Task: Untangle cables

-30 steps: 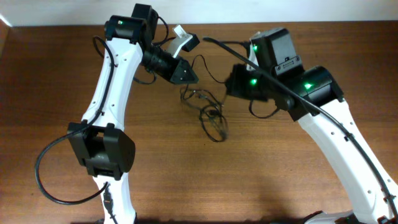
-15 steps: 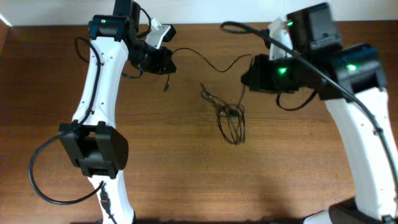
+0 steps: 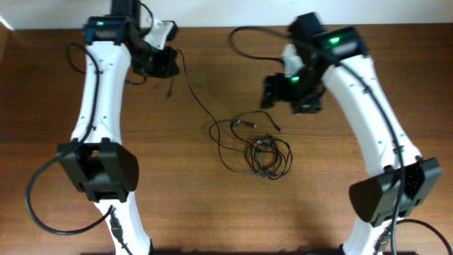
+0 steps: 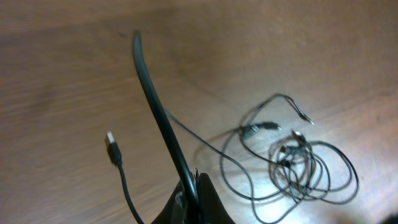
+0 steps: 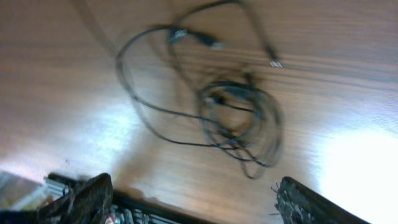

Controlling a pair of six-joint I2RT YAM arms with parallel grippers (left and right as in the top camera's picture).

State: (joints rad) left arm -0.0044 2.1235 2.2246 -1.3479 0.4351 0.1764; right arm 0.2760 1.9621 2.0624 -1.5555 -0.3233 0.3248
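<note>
Left gripper (image 3: 167, 62): positioned over the far left part of the table (image 3: 177, 205), close to its back edge. Its jaws are closed on the held cord (image 3: 195, 95), one of the cables. The left wrist view shows this cord rising from between the fingers close to the lens.

A short tail of the same cord ends in a USB plug (image 4: 112, 144) just beside the gripper. Whether the plug rests on the wood or hangs clear of it cannot be told from these views.

From the gripper the held cord runs slack, down and to the right across the wood, into the tangle (image 3: 265, 154).

The tangle lies flat on the table, right of centre, between the two arms. It consists of several thin black loops overlapping one another. Two loose ends (image 3: 241, 122) with small plugs fan out from its upper left side.

Right gripper (image 5: 193, 202): over the table behind the tangle, apart from it. Its fingers (image 5: 81, 196) stand spread wide with nothing between them. The right wrist view is blurred, though the loops are plain beneath it.
</note>
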